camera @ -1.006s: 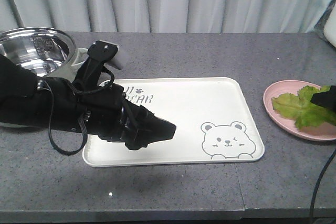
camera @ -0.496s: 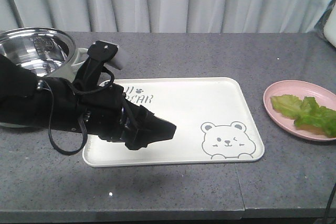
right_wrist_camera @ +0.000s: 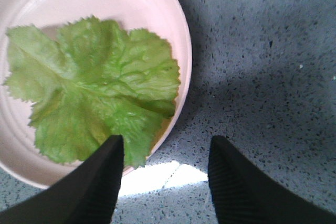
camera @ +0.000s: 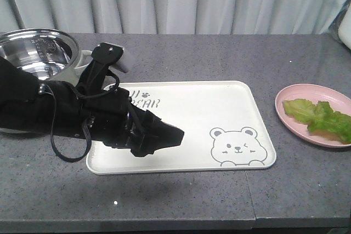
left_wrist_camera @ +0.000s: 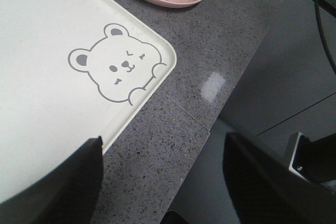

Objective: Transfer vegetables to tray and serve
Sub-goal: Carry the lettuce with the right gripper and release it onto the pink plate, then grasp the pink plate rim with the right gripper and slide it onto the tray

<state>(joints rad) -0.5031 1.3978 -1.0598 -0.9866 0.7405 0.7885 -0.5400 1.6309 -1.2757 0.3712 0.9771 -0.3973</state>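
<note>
the lettuce leaves (camera: 318, 114) lie on the round pink plate (camera: 285, 108), which sits on the grey surface (camera: 219, 53) beside the cream bear tray (camera: 219, 108) without touching it. the left hand (left_wrist_camera: 163, 150) hovers over the tray's near edge, fingers apart and holding nothing. the right hand (right_wrist_camera: 165, 148) hangs above the plate's rim, fingers apart too.

One cream tray (camera: 186, 119), one pink plate (camera: 301, 94) and one steel pot (camera: 33, 53) sit on the one grey counter (camera: 219, 58). The plate holds what look like two overlapping lettuce leaves (camera: 323, 121); I can't be sure.
</note>
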